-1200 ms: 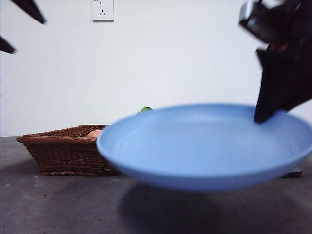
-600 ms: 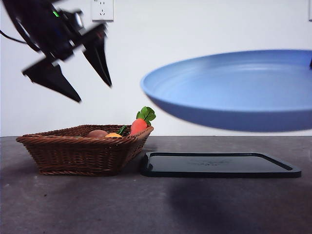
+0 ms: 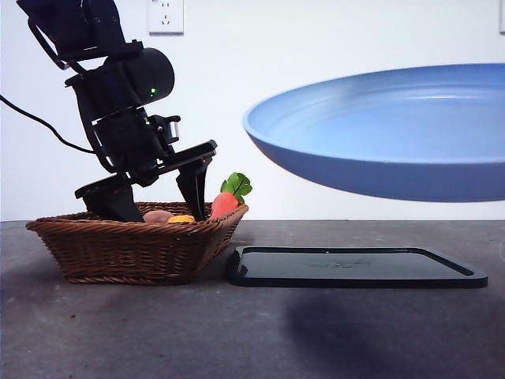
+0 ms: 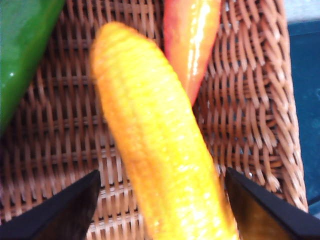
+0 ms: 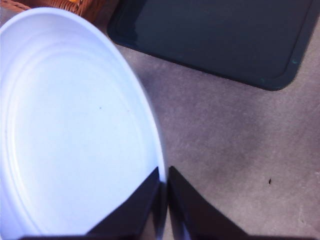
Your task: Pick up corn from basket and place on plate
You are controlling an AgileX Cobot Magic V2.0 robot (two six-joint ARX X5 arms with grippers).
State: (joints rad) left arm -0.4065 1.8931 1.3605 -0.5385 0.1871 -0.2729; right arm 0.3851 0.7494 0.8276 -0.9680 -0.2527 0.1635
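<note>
The yellow-orange corn [image 4: 155, 150] lies in the brown wicker basket [image 3: 126, 245]; only a sliver of it [image 3: 181, 219] shows over the rim in the front view. My left gripper [image 3: 154, 209] has come down into the basket and stands open, one jaw on each side of the cob, in the left wrist view [image 4: 160, 205]. The blue plate [image 3: 394, 134] hangs in the air above the table in front of the black tray, held by its rim. My right gripper [image 5: 164, 200] is shut on that rim, and the plate [image 5: 70, 130] fills the left half of the right wrist view.
A red-orange carrot with green leaves [image 3: 226, 199] leans on the basket's right end, and also shows beside the corn [image 4: 192, 35]. A green item [image 4: 22, 45] and a pinkish-tan item [image 3: 158, 215] lie in the basket too. A flat black tray [image 3: 355, 267] rests on the table right of the basket.
My left gripper has dropped from above the basket into it, straddling the corn. The plate has been lifted off the table, shifting slightly right and up in the last half second.
</note>
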